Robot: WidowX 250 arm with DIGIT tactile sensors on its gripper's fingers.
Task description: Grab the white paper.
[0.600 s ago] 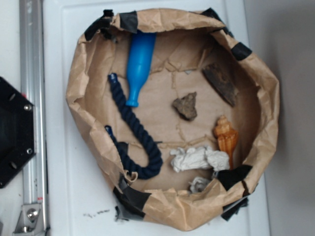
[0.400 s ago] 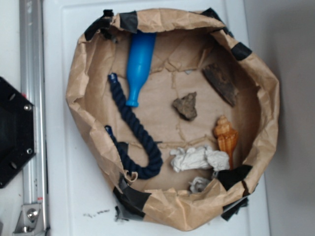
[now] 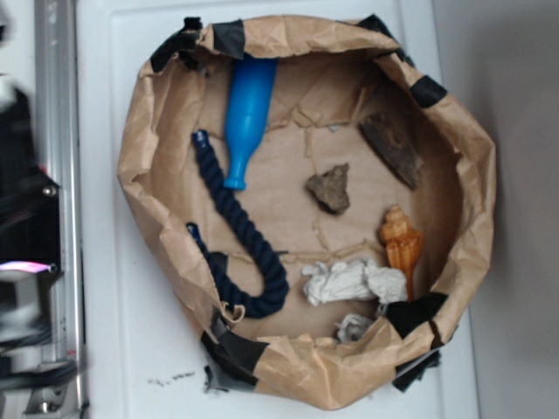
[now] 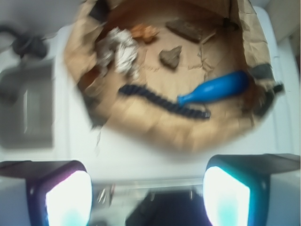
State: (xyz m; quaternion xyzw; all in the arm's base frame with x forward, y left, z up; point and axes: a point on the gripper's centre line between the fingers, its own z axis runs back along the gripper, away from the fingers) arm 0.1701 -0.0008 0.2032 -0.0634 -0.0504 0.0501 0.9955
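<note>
The white paper (image 3: pixel 354 281) is a wrinkled two-lobed wad on the floor of the brown paper bag (image 3: pixel 479 209), at the lower right, just left of the orange wooden shell (image 3: pixel 402 247). In the wrist view the paper (image 4: pixel 120 49) lies at the upper left of the bag (image 4: pixel 251 33), far ahead of my gripper (image 4: pixel 148 197). The fingers (image 4: pixel 68 197) stand wide apart with nothing between them, over the white table outside the bag. In the exterior view my arm (image 3: pixel 22 209) is only a dark blur at the left edge.
In the bag lie a blue bottle (image 3: pixel 247 118), a dark blue rope (image 3: pixel 240 236), a rock (image 3: pixel 330 188), a piece of bark (image 3: pixel 391 147) and a small white scrap (image 3: pixel 352 327). A metal rail (image 3: pixel 54 131) runs along the table's left side.
My arm has come into motion at the left edge and now shows as a blur over the black base. Nothing in the bag has moved.
</note>
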